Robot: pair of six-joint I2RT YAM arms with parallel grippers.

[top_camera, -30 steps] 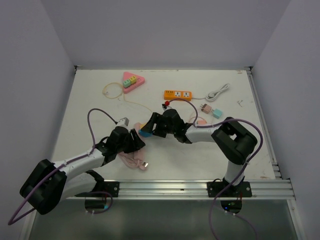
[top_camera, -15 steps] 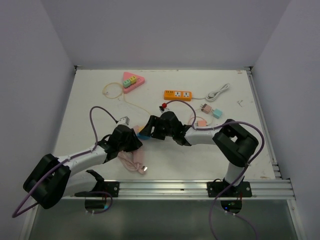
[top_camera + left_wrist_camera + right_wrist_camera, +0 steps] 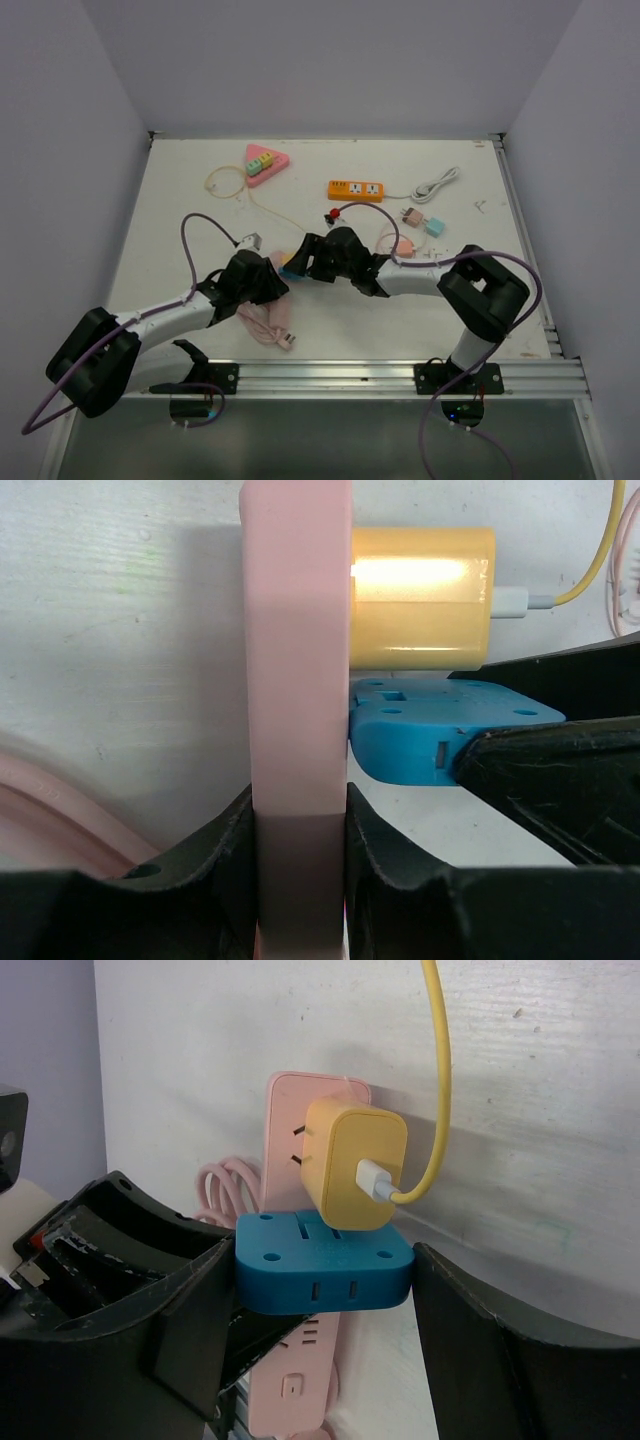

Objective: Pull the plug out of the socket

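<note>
Counter, white and flat (image 3: 180, 200), carries the long pink plastic power strip (image 3: 297, 630), pinched in the left claw (image 3: 297, 815). The right claw (image 3: 323, 1260) holds the small blue plastic plug (image 3: 420, 730) seated in it: light, rigid, probably slick; grip its flat sides.

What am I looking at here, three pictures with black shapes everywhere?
Two robot arms are bolted at the near edge of a white table. The wide picture looks down from above; the close-ups come from wrist cameras, so the black shapes are the arms' jaws. The left arm has its jaws shut on a pink power strip carrying a yellow charger and a blue adapter. The right arm has its jaws either side of the adapter; whether they press it is unclear. Farther back lie an orange power strip and a pink triangular socket.
</note>
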